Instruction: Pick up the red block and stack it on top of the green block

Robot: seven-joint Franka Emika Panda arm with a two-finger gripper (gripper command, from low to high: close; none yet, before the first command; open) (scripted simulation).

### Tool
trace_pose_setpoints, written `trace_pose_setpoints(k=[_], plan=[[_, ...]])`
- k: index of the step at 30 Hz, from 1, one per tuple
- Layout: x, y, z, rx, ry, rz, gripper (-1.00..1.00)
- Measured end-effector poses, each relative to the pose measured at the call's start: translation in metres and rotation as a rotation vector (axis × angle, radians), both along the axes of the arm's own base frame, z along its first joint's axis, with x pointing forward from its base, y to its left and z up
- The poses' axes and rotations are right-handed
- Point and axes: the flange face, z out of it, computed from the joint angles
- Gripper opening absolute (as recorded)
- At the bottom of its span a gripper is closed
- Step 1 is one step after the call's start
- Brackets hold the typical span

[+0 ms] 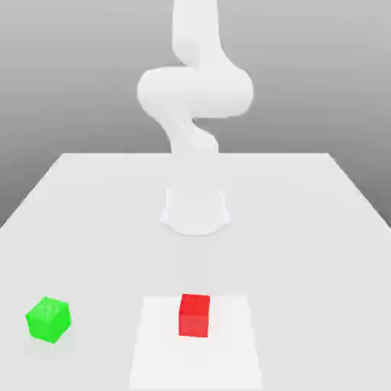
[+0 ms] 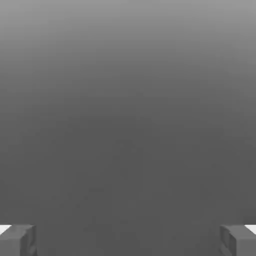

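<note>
The pincer (image 2: 128,240) is standing wide, its two grey fingertips (image 2: 17,240) sitting far apart at opposite edges of the hand view with nothing between them but flat grey ground. In the exterior view the white arm (image 1: 195,92) is rising from its round base (image 1: 195,210) at the far middle of the pale surface (image 1: 305,229), curling over itself and hanging well above everything. Nearer the camera, the red block (image 1: 195,315) is resting on a lighter square patch (image 1: 153,351) of the surface, roughly in line with the base and sitting flat with one face toward us. Off to the exterior view's left, well apart from the red one, the green block (image 1: 49,319) is lying on the surface, turned so a corner edge is facing the camera. Both cubes are sitting untouched, nothing stacked.
</note>
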Motion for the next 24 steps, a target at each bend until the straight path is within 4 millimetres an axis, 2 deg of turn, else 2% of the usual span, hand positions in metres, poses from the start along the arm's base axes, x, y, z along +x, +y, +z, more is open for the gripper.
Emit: trace_pose_setpoints(k=[4, 8, 12, 16, 18, 19, 24], plan=[[0.044, -0.003, -0.099, 0.046, 0.155, 0.002, 0.0], [0.062, 0.001, -0.199, 0.068, 0.307, -0.006, 0.0], [0.058, 0.006, -0.299, 0.065, 0.461, -0.024, 0.0], [0.03, 0.007, -0.393, 0.035, 0.614, -0.052, 0.0], [0.01, 0.004, -0.432, 0.013, 0.682, -0.072, 0.0], [0.005, 0.004, -0.445, 0.006, 0.7, -0.075, 0.0], [0.001, 0.003, -0.491, -0.003, 0.715, -0.076, 0.0]])
